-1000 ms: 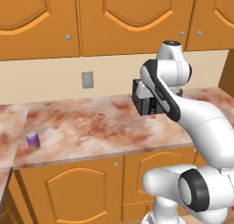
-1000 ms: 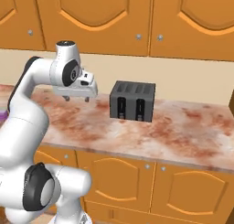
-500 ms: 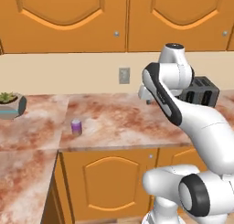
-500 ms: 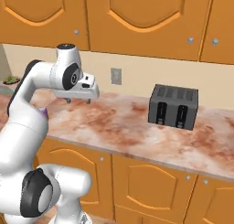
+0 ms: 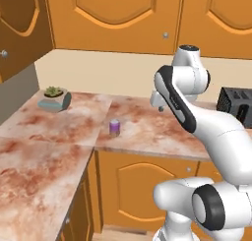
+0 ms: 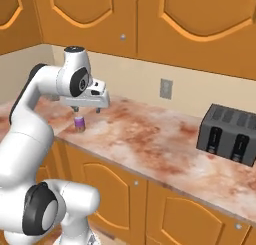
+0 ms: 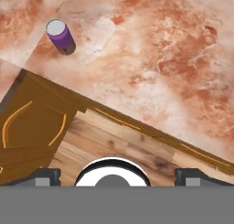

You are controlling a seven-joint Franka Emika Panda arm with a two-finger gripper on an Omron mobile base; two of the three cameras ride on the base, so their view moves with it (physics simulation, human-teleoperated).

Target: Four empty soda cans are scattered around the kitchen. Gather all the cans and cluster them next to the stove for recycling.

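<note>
**Purple can now within sight**

The purple can [image 5: 114, 127] stands upright on the table [image 5: 44, 151], near its front edge, well right of the potted plant [image 5: 54, 98]. My base has swung left, bringing it closer. My pincer [image 6: 85, 109] hangs spread and empty, the can ahead and to the left of it; the toaster [image 6: 230, 134] sits far off.

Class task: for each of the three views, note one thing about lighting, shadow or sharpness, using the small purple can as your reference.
Left base view: small purple can with silvery top is soft-edged, under flat, even light. Right base view: the can is small and blurry near the open gripper. Hand view: the can is sharpest, with a faint dark shadow at its base on the reddish marble counter.
</note>
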